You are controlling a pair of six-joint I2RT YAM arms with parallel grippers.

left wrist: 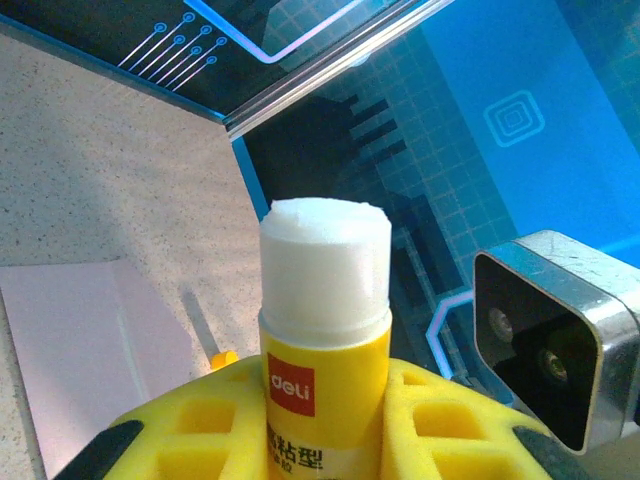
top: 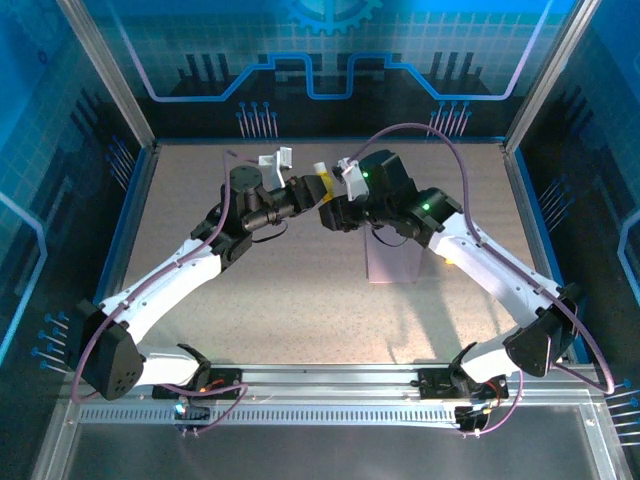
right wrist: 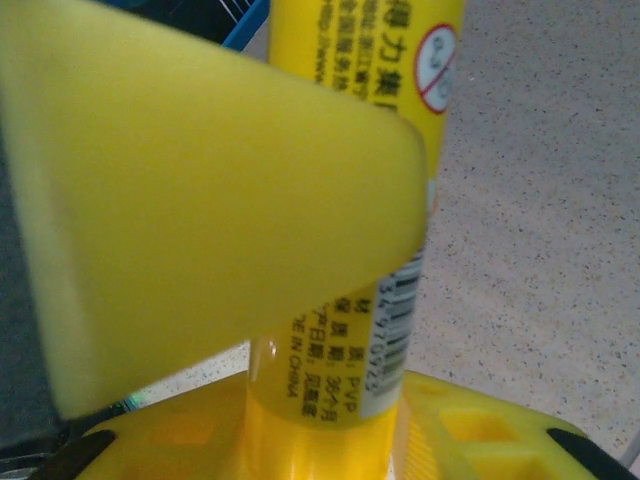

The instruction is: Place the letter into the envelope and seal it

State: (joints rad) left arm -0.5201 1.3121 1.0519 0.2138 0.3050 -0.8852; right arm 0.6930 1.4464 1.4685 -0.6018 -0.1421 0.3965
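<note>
Foam pads of left gripper, cylindrical glue stick, flat pink envelope

envelope on table (right side)

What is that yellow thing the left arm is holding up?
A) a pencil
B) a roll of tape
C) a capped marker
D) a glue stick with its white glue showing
D: the left gripper holds a yellow glue stick whose white top is bare, with no cap on it.
</note>
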